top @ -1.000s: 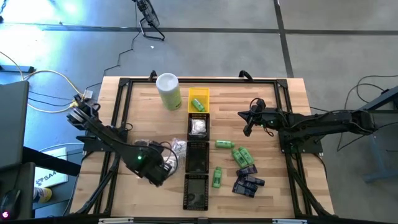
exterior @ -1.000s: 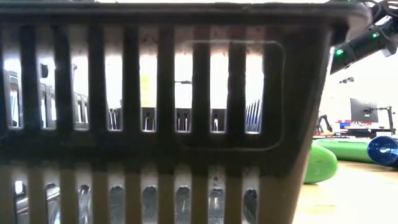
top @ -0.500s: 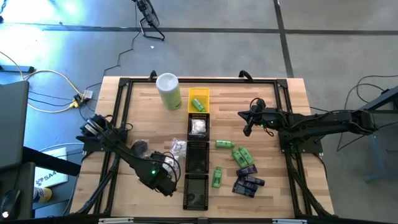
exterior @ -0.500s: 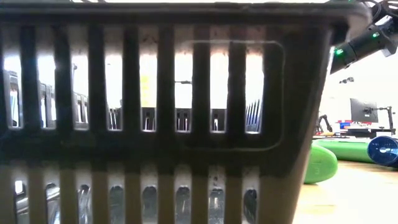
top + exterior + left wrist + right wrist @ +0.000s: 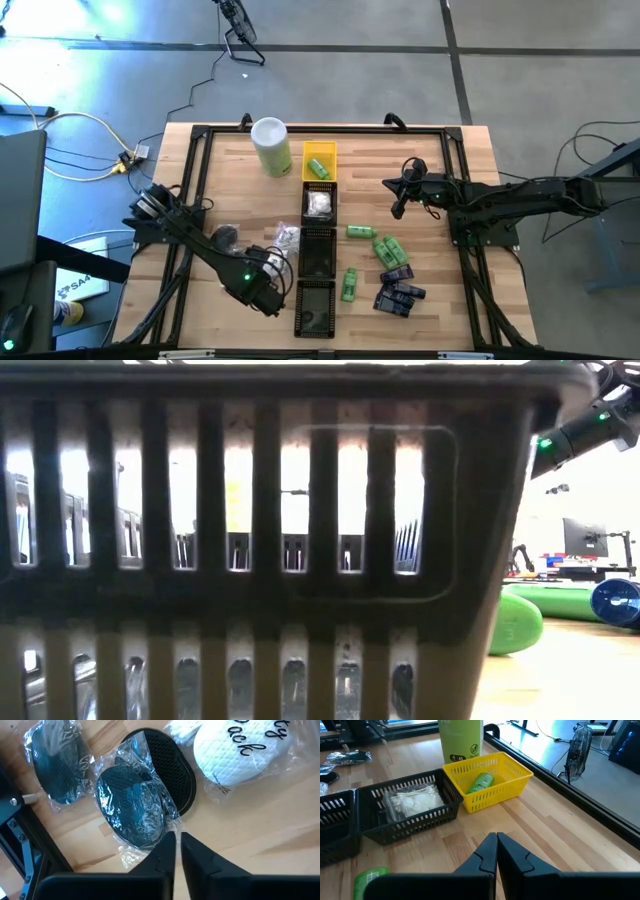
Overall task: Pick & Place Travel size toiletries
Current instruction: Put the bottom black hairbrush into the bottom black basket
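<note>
My left gripper (image 5: 268,295) points down at the near left, beside the nearest black tray (image 5: 316,305). Its fingers (image 5: 177,842) are all but shut, a narrow slit between them. Just past their tips a clear-wrapped black puck (image 5: 132,805) lies flat on the wood, with a second wrapped puck (image 5: 57,765) and a white wrapped pack (image 5: 240,747) nearby. Green bottles (image 5: 385,248) and dark blue packets (image 5: 398,295) lie right of the trays. My right gripper (image 5: 496,840) hangs shut above the table's far right, holding nothing. My left gripper comes from above, and its fingertips stand at the crinkled wrap edge (image 5: 170,826) of the nearer puck. I cannot tell whether they touch the wrap. The puck lies flat on the table.
A row of trays runs down the middle. The yellow tray (image 5: 320,160) holds a green bottle (image 5: 481,781), and a black tray (image 5: 319,203) holds a white wrapped piece. A tall pale-green canister (image 5: 270,146) stands far left. A slotted tray wall (image 5: 250,560) fills the low view.
My left gripper has moved toward the table's near edge and toward the nearest black tray, sinking a little, then has kept still. A black puck that the arm covered now shows on the left of the table.
</note>
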Robot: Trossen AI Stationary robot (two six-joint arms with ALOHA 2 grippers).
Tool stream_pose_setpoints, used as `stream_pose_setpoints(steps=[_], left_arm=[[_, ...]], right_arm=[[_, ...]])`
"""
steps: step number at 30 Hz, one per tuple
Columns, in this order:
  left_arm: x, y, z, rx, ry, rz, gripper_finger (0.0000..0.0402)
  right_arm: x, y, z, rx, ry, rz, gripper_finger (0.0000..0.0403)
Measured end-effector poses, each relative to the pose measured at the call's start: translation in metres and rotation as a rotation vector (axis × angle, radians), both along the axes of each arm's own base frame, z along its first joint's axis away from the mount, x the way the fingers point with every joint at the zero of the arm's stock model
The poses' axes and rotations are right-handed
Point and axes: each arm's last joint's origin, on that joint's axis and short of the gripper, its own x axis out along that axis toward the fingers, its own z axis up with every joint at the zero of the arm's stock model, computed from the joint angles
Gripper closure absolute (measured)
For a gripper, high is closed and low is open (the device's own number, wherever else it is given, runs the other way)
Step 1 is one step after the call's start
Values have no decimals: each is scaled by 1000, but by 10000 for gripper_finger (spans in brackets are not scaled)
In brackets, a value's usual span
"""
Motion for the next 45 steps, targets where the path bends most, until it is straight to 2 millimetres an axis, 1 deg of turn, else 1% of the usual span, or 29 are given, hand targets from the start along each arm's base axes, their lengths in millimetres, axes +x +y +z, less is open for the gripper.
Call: stream_pose_setpoints(steps=[4,12,15,18,22,29,37,45], left_arm=[[1,2,0,-1,6,11,319],[3,5,0,0,-1,86,194],[3,4,0,-16,3,92,158],[5,3,0,-28,-11,86,135],[9,1,-1,-44,-58,35,126],[14,-1,-3,-36,-136,68,125],[5,1,-18,-83,-32,125,136],[-1,5,-30,-77,1,134,148]], right_arm=[[0,0,0,0,0,0,401],[0,0,0,-1,1,-1,401],[0,0,0,-1,1,-1,401],[0,0,0,-1,0,-1,401],[0,0,0,0,1,-1,401],[0,0,0,0,1,-1,401],[0,0,0,1,0,-1,401],[0,0,0,3,0,-2,400]])
